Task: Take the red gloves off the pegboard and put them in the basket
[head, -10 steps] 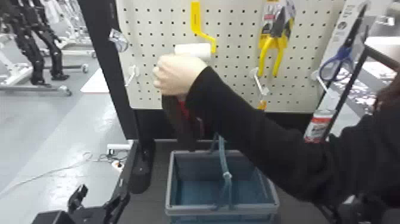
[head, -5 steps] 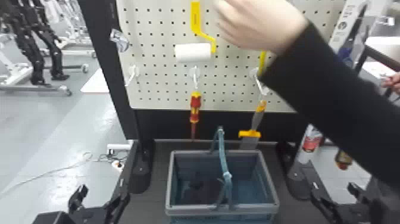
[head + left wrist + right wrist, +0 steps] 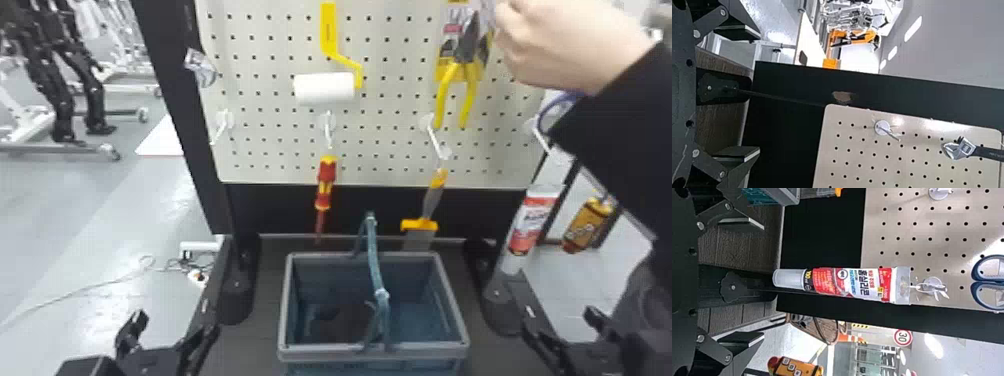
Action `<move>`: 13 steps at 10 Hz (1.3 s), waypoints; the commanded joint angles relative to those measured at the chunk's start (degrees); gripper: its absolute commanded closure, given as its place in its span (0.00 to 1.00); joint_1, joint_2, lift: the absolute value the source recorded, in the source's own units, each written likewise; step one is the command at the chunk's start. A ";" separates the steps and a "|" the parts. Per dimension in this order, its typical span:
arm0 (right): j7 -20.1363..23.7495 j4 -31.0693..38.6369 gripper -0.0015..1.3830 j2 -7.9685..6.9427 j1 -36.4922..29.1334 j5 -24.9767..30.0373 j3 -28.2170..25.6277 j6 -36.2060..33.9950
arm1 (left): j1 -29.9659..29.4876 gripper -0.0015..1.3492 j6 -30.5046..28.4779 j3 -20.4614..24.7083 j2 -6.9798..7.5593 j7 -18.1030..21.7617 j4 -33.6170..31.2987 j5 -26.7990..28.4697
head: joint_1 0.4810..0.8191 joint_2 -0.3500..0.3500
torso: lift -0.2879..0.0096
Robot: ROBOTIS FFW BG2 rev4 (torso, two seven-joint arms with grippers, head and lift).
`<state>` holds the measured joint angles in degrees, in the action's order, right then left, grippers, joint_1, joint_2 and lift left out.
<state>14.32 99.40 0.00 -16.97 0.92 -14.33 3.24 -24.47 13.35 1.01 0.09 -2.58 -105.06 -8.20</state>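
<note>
In the head view my left gripper (image 3: pixel 167 327) stands open, low left of the basket (image 3: pixel 288 310), and my right gripper (image 3: pixel 567 332) is open low on the right. A dark, soft-looking item (image 3: pixel 345 320) lies inside the basket; I cannot tell whether it is the gloves. The pegboard (image 3: pixel 260 135) rises behind, and no red gloves can be made out on it. In the left wrist view, nothing is between the fingers of the left gripper (image 3: pixel 756 94). The right gripper (image 3: pixel 760 282) in its wrist view is likewise spread and holds nothing.
A screwdriver (image 3: pixel 326 185), a scraper (image 3: pixel 425 215), a paint roller (image 3: pixel 325 88), pliers (image 3: pixel 462 75) and a red-white tube (image 3: pixel 532 225) hang around the board. A person's hand (image 3: pixel 560 45) and dark sleeve reach across the upper right. The basket's handle (image 3: pixel 372 255) stands up.
The person's hand, earlier by the roller with a dark and reddish item below it, has moved up and right. A dark item came to lie in the basket. Both my grippers kept still.
</note>
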 commanded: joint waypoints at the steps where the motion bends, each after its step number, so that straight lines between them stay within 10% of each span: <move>1: 0.00 0.00 0.22 -0.05 -0.08 -0.04 0.00 0.01 | -0.05 0.20 0.19 -0.05 -0.24 -0.06 0.03 0.03 | 0.20 0.50 | 0.63; 13: 0.00 0.00 0.22 -0.05 0.01 0.05 0.00 0.01 | 0.13 0.19 1.07 -0.22 -0.24 -0.15 0.56 -0.23 | 0.20 0.50 | 0.63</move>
<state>14.32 99.40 0.00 -16.93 1.01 -14.33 3.25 -24.33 14.38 0.79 0.09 -2.72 -104.58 -8.40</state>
